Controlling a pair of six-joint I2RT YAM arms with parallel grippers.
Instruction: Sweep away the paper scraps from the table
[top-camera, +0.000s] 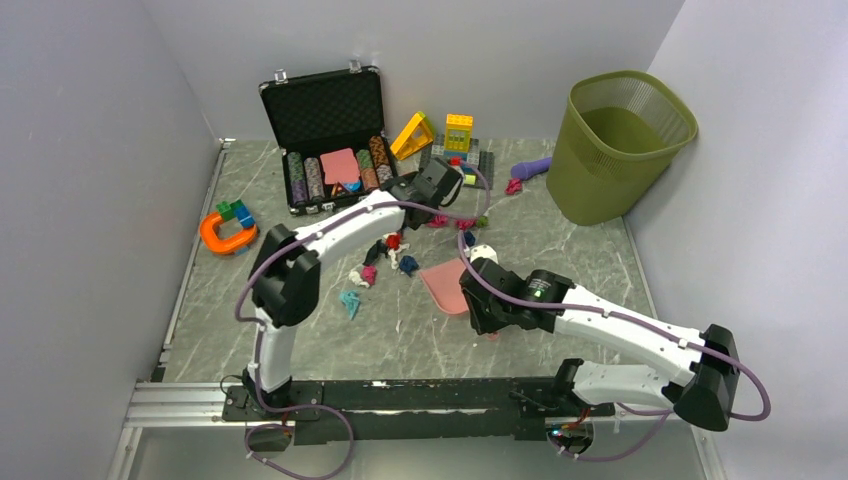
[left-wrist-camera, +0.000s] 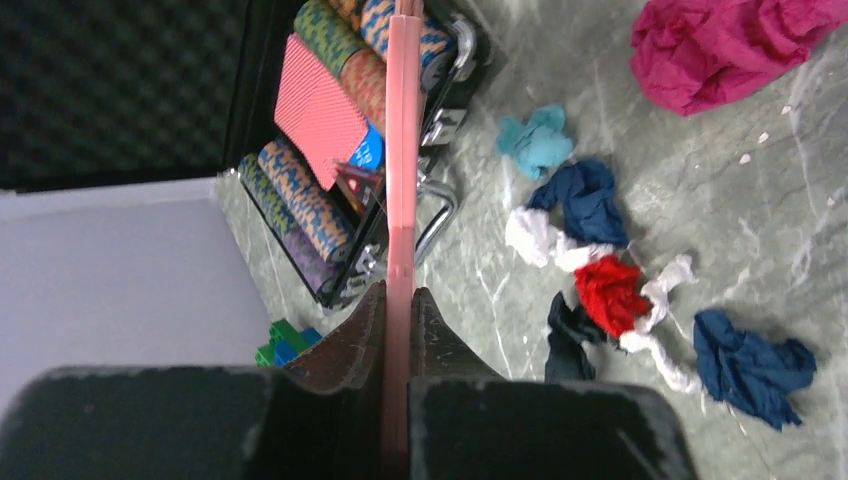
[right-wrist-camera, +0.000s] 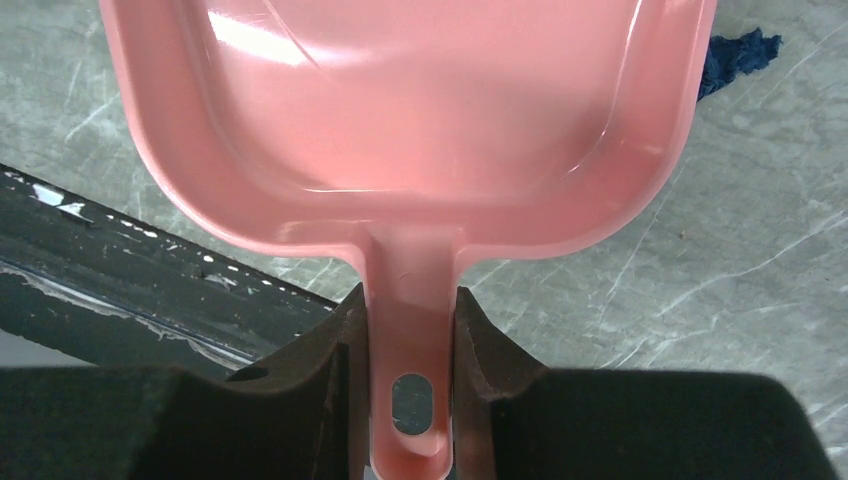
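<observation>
Several paper scraps (top-camera: 392, 250) in red, white, dark blue and magenta lie mid-table (top-camera: 590, 255), with a teal one (top-camera: 351, 301) nearer and a magenta one (top-camera: 514, 185) further back. My left gripper (top-camera: 437, 186) hovers behind them, shut on a thin pink flat tool (left-wrist-camera: 402, 150) seen edge-on. To its right in the left wrist view lie a red scrap (left-wrist-camera: 610, 295), dark blue scraps (left-wrist-camera: 585, 200), a teal one (left-wrist-camera: 538, 140) and a magenta one (left-wrist-camera: 730, 45). A pink dustpan (top-camera: 447, 285) hovers by the pile, my right gripper (right-wrist-camera: 410, 292) shut on its handle (right-wrist-camera: 412, 300).
An olive waste bin (top-camera: 615, 145) stands at the back right. An open black case of poker chips (top-camera: 330, 140) and plastic building blocks (top-camera: 445, 135) sit at the back. An orange horseshoe piece (top-camera: 228, 232) lies at the left. A purple object (top-camera: 530, 167) is beside the bin.
</observation>
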